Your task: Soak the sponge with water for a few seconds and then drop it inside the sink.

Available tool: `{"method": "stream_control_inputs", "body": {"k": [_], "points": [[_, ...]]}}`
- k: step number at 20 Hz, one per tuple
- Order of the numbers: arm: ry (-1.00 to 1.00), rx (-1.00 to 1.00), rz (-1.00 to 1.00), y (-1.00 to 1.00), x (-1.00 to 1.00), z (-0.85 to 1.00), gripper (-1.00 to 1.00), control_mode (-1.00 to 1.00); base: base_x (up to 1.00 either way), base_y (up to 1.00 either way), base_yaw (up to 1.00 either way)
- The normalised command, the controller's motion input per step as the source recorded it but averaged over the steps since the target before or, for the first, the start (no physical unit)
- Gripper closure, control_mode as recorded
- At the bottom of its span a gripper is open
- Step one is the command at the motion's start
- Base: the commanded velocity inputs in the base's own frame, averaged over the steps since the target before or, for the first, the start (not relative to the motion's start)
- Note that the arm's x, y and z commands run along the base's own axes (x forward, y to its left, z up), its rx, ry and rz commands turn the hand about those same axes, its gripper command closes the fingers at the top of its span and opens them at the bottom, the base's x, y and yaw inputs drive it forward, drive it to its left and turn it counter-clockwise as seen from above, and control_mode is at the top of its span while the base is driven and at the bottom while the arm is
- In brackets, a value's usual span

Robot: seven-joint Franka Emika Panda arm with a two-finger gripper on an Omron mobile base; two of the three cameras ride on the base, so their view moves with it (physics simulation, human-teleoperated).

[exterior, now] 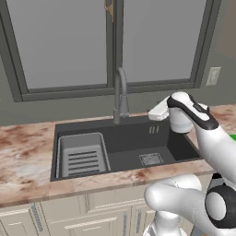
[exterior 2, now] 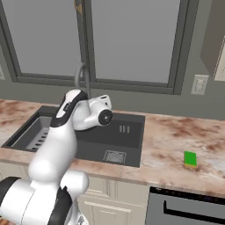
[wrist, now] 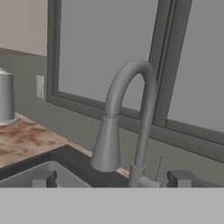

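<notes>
Gripper (wrist: 109, 178) tips apart, empty, facing faucet (wrist: 124, 118); sponge (exterior 2: 190, 158) on right-view counter (exterior 2: 176, 140)

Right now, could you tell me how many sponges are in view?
1. The sponge lies on the counter right of the sink, near the front edge. Others could be hidden behind the arm.

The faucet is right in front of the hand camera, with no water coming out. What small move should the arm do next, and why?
Probably ease the gripper forward to the lever at the base of the faucet and open it. No stream falls from the spout into the sink, and the sponge lies untouched on the counter to the right, so soaking cannot start yet.
</notes>
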Motion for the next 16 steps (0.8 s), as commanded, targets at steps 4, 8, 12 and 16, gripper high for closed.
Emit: {"method": "stream_control_inputs", "body": {"k": [4,8,12,16], "points": [[-0.01,0.0,0.0,0.0,0.27,0.0,-1.0,-1.0,0.0,0.0,0.0],[0.0,0.0,0.0,0.0,0.24,0.0,-1.0,-1.0,0.0,0.0,0.0],[-0.01,0.0,0.0,0.0,0.1,-0.02,-1.0,-1.0,0.0,0.0,0.0],[-0.02,0.0,0.0,0.0,0.03,-0.01,-1.0,-1.0,0.0,0.0,0.0]]}}
